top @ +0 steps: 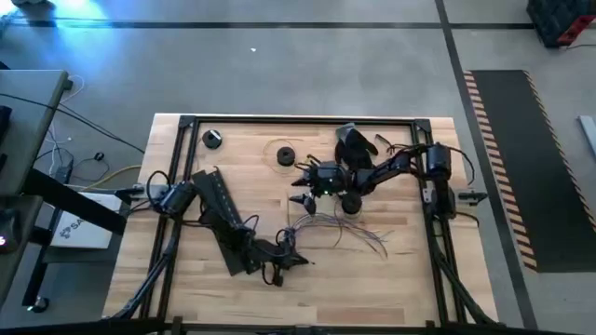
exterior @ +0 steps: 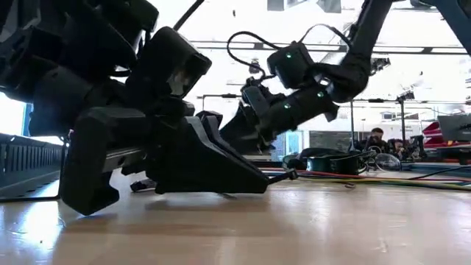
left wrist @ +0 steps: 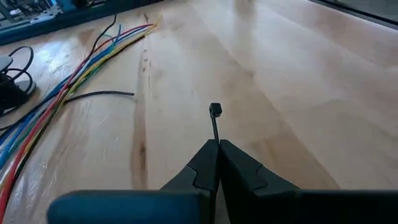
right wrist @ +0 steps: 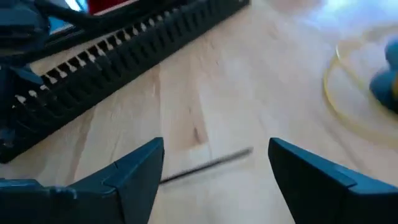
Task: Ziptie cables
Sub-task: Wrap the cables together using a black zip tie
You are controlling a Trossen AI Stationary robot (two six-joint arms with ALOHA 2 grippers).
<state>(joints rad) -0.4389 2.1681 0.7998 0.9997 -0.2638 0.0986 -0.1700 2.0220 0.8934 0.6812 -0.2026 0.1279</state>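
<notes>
High view shows me the cables (top: 340, 233) fanned across the table's (top: 391, 279) middle, long way side to side, my left claw (left wrist: 216, 163) pinched on a thin black tie (left wrist: 215, 121), my right claw (right wrist: 214, 165) wide open, empty.

The high view looks straight down from well above, taking in the whole bench (top: 391, 279) and the grey floor around it. The low view sits at bench-top height, looking level across the wood into the room behind, with the left arm's dark links looming very close to the lens. The left wrist view looks forward and down, close over the left tool (left wrist: 217, 158), at bare wood and coloured cables (left wrist: 59, 93). The right wrist view looks past the right tool (right wrist: 214, 168), close to the bench, toward the slotted black duct (right wrist: 124, 53). The overhead picture shares this duct (top: 219, 209) and the cables (top: 358, 237).
</notes>
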